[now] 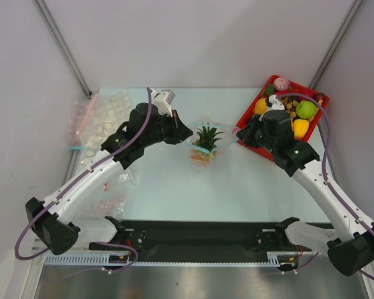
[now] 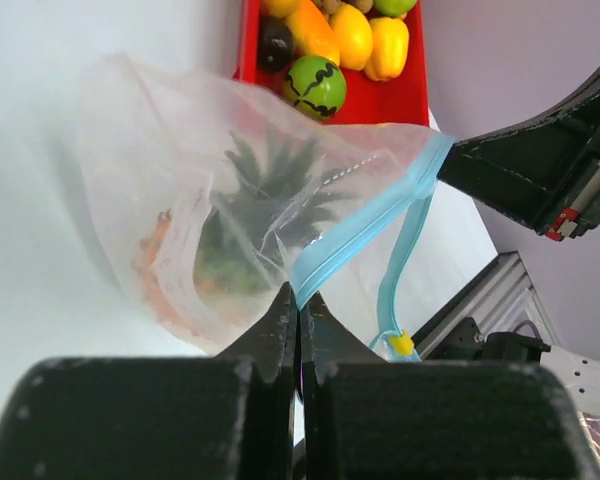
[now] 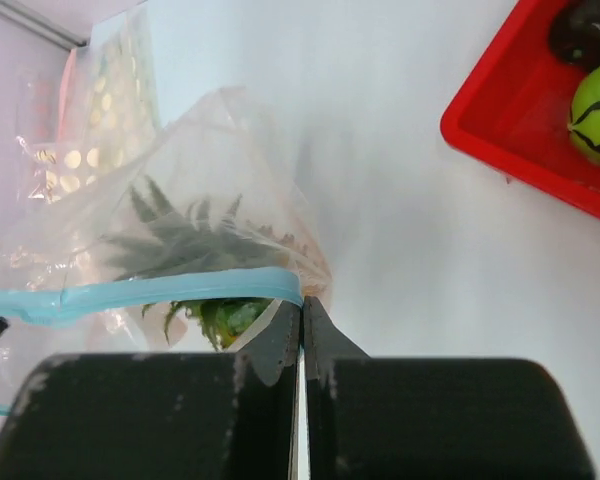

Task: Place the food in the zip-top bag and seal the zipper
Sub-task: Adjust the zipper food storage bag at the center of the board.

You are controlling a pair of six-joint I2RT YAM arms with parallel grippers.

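Note:
The clear zip-top bag [image 1: 207,144] hangs between my two grippers over the table's middle. The orange pineapple with green leaves [image 1: 205,138] sits inside it, and shows in the left wrist view [image 2: 255,225] and the right wrist view [image 3: 190,250]. My left gripper [image 1: 188,132] is shut on the light-blue zipper [image 2: 355,235] at one end [image 2: 300,297]. My right gripper [image 1: 240,134] is shut on the zipper's other end [image 3: 302,302]. One zipper strip [image 2: 400,260] sags apart from the other, with a yellow slider [image 2: 402,345]. The dark-marked green fruit [image 2: 315,85] lies in the red tray.
A red tray [image 1: 248,116] at the back right holds a green fruit [image 1: 306,109], yellow pieces [image 1: 300,128], a dark piece [image 2: 275,45] and others. Clear bags with pink strips [image 1: 100,121] lie at the left edge. Grey walls close in on three sides.

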